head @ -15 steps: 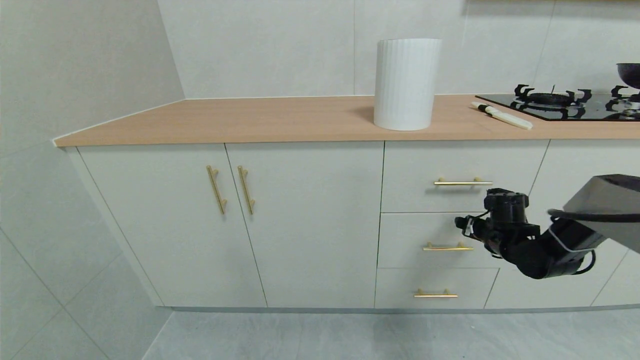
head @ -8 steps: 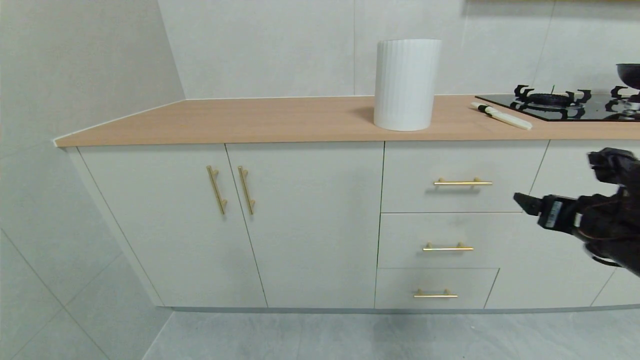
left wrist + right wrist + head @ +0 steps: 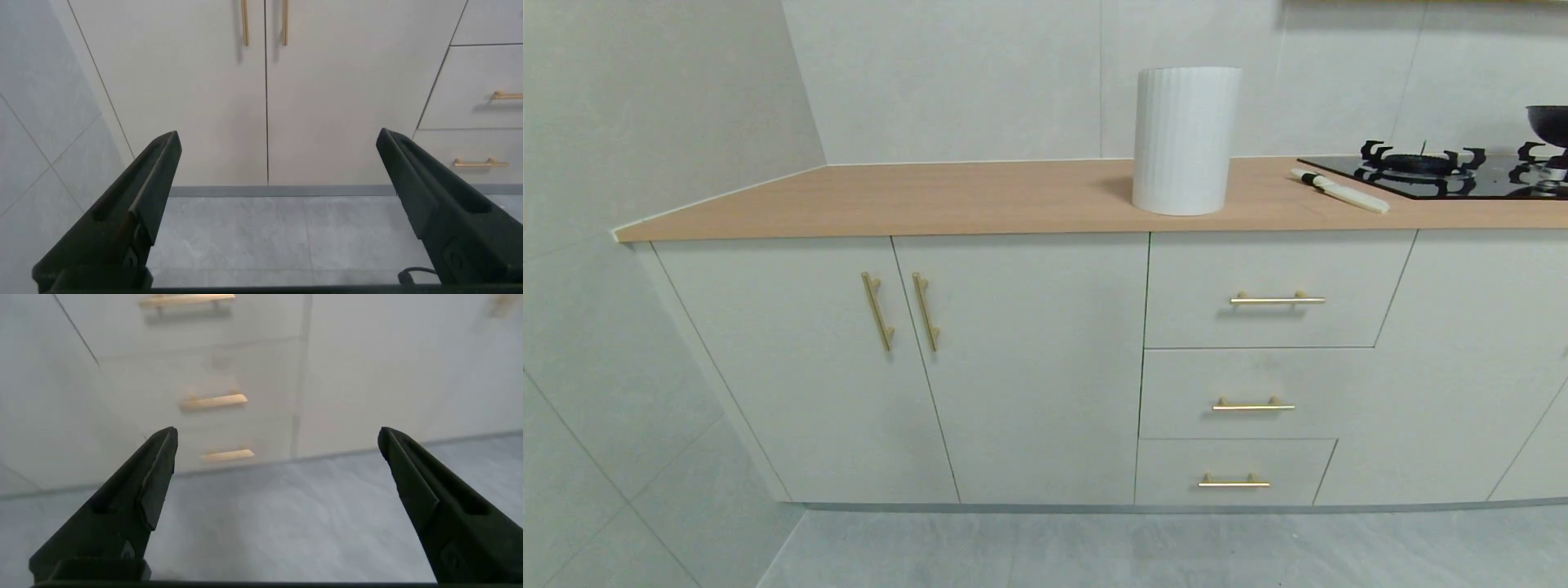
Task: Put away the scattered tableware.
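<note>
Left gripper (image 3: 276,139) and right gripper (image 3: 276,433) are both gaping wide and empty. A white utensil (image 3: 1339,189) is lying on the countertop (image 3: 931,200).

The white utensil (image 3: 1339,189) is too small to identify.

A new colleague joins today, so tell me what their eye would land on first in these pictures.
The tall white ribbed cylinder standing upright on the wooden countertop stands out first. To its right a cream utensil lies flat beside the black gas hob. Lower down, the left gripper and right gripper both hang open before the closed, brass-handled cabinet fronts.
</note>
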